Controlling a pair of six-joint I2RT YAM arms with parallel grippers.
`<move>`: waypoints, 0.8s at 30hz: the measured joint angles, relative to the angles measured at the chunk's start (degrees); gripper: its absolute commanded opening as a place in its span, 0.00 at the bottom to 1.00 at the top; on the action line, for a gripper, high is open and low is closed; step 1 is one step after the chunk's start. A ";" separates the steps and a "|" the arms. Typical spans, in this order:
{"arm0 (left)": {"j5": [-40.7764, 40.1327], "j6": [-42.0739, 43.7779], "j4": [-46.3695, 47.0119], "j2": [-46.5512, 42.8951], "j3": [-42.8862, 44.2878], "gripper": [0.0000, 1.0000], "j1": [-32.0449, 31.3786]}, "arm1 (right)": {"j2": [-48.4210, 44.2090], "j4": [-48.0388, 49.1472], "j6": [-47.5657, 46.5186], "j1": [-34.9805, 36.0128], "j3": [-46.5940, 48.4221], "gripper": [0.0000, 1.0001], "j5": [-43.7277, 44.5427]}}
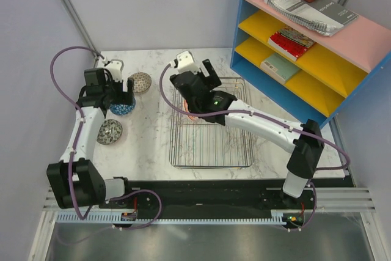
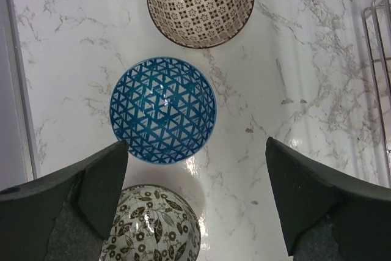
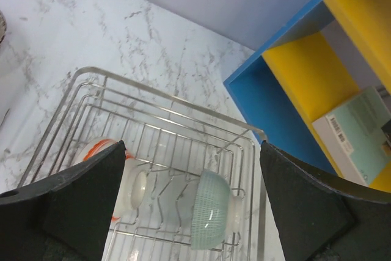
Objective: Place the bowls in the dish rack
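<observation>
Three bowls stand on the marble table at the left: a blue lattice bowl [image 2: 162,109] [image 1: 123,109], a brown-patterned bowl [image 2: 200,4] [image 1: 141,82] beyond it, and a floral bowl [image 2: 153,227] [image 1: 110,131] nearer. My left gripper [image 2: 195,163] [image 1: 120,95] hovers open and empty above the blue bowl. The silver wire dish rack [image 1: 211,145] [image 3: 183,105] holds a pale teal bowl [image 3: 211,209] and a red-orange bowl [image 3: 119,178] [image 1: 190,116], both on edge between the tines. My right gripper [image 3: 192,151] [image 1: 198,79] is open and empty above the rack's far end.
A blue shelf unit [image 1: 305,35] [image 3: 293,84] with yellow and pink shelves holding books stands at the back right, close to the rack's far corner. The rack's left edge [image 2: 382,59] shows to the right of the bowls. A wall borders the table's left side.
</observation>
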 measured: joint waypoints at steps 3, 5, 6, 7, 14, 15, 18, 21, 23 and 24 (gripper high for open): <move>-1.46 0.02 1.73 5.84 4.61 1.00 -0.39 | -2.69 0.96 -0.37 -2.75 -0.81 0.98 -0.37; -2.84 0.07 3.02 10.16 7.89 1.00 -0.74 | -4.57 1.25 -0.42 -4.79 -2.10 0.98 -0.72; -3.43 0.11 3.58 12.28 9.49 1.00 -0.98 | -5.49 1.27 -0.37 -5.90 -2.84 0.98 -1.09; -4.44 0.26 4.13 15.12 11.58 1.00 -1.18 | -6.14 1.36 -0.37 -6.80 -3.43 0.98 -1.46; -9.09 1.44 6.40 31.69 22.32 0.99 -2.32 | -8.85 1.29 0.11 -10.45 -6.84 0.98 -4.44; -9.66 1.53 6.43 33.70 23.52 0.99 -2.49 | -9.05 1.22 0.17 -10.84 -7.04 0.98 -4.81; -11.58 1.95 6.36 38.80 26.84 0.99 -2.95 | -9.27 1.11 0.37 -11.74 -7.26 0.98 -5.66; -12.70 2.71 5.95 42.51 29.86 0.97 -3.93 | -9.60 0.98 0.55 -12.50 -7.28 0.98 -6.32; -12.85 3.19 5.95 43.78 31.32 0.96 -4.26 | -9.97 1.01 0.61 -12.81 -7.39 0.98 -6.56; -12.85 3.48 5.95 44.26 31.89 0.95 -4.39 | -10.23 0.98 0.66 -12.94 -7.50 0.98 -6.64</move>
